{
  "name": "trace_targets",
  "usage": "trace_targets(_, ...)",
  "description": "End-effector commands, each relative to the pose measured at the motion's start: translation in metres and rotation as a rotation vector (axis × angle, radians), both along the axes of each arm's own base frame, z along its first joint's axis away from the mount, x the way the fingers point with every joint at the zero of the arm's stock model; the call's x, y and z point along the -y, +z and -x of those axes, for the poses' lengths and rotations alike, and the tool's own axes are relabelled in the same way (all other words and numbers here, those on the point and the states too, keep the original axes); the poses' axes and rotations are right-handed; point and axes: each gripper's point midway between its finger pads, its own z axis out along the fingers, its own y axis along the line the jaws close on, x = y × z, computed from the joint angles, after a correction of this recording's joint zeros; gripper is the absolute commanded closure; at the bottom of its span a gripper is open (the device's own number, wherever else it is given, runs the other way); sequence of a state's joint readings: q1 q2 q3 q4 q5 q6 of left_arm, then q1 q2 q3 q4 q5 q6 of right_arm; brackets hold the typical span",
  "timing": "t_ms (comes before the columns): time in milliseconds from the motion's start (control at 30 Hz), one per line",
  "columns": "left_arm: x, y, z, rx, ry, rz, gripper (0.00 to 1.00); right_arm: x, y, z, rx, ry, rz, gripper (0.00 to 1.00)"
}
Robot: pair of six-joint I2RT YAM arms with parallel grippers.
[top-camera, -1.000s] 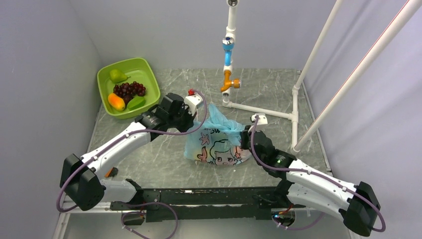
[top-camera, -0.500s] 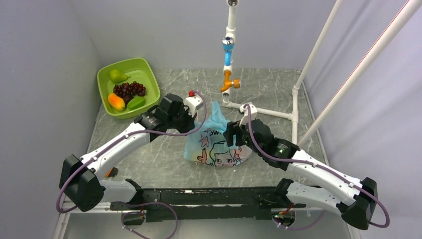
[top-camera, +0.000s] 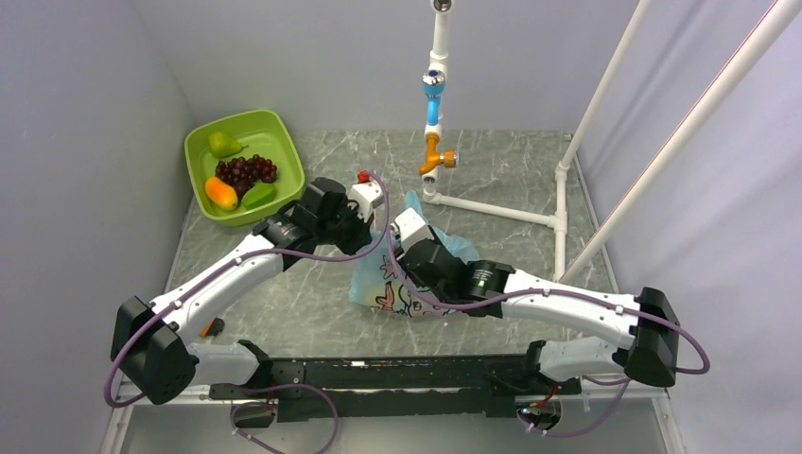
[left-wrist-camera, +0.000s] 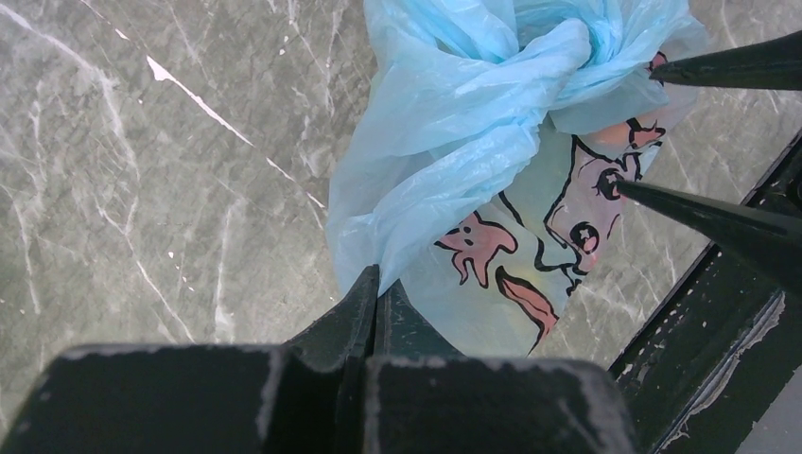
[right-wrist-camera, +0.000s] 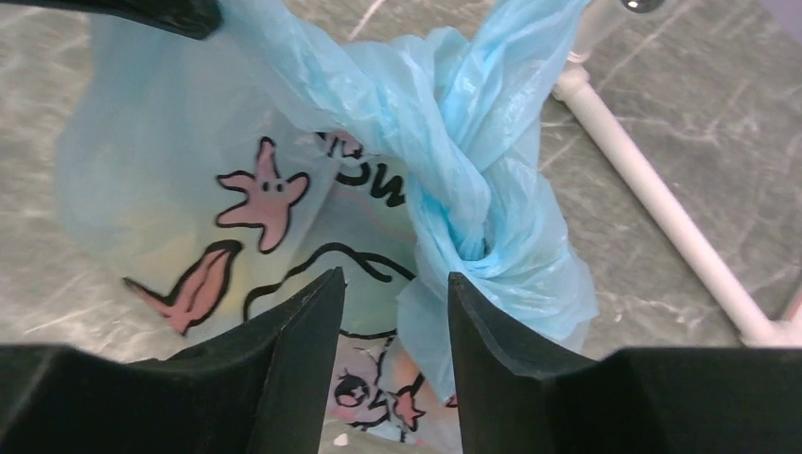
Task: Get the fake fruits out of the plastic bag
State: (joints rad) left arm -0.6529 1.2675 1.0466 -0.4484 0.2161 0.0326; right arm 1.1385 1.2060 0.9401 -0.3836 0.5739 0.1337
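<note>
Marble table (top-camera: 312, 307), left arm outstretched, left fingers (left-wrist-camera: 353, 310) tight on plastic bag (left-wrist-camera: 444, 170), right fingers (right-wrist-camera: 293, 345) apart beside its knot (right-wrist-camera: 473, 222)

Left claw (left-wrist-camera: 375, 287) clamped on plastic bag (left-wrist-camera: 473, 161) fold; marble tabletop (left-wrist-camera: 142, 189) beneath.

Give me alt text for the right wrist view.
The open right gripper hangs just over the knotted handles of the blue plastic bag, which lies on the grey marble table. The left gripper pinches the bag at top left; a white pipe crosses the right side.
</note>
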Motion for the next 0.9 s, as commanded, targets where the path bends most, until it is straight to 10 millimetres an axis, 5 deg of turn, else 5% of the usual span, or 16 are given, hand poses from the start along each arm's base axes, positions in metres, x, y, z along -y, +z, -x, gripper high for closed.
trace_targets(0, 0.003, 0.017, -0.002, 0.053, -0.011, 0.05, 1.0, 0.012, 0.016, -0.02, 0.12, -0.08, 0.119, 0.57)
trace_targets(300, 0.005, 0.016, -0.002, 0.045, -0.015, 0.048, 1.0, 0.006, 0.001, -0.031, 0.173, -0.136, 0.233, 0.58)
trace_targets(567, 0.003, 0.017, -0.002, 0.056, -0.01, 0.052, 1.0, -0.004, -0.006, -0.026, 0.201, -0.09, 0.032, 0.56)
trace_targets(867, 0.004, 0.016, -0.003, 0.052, -0.014, 0.051, 1.0, 0.003, -0.014, -0.037, 0.232, -0.091, -0.006, 0.55)
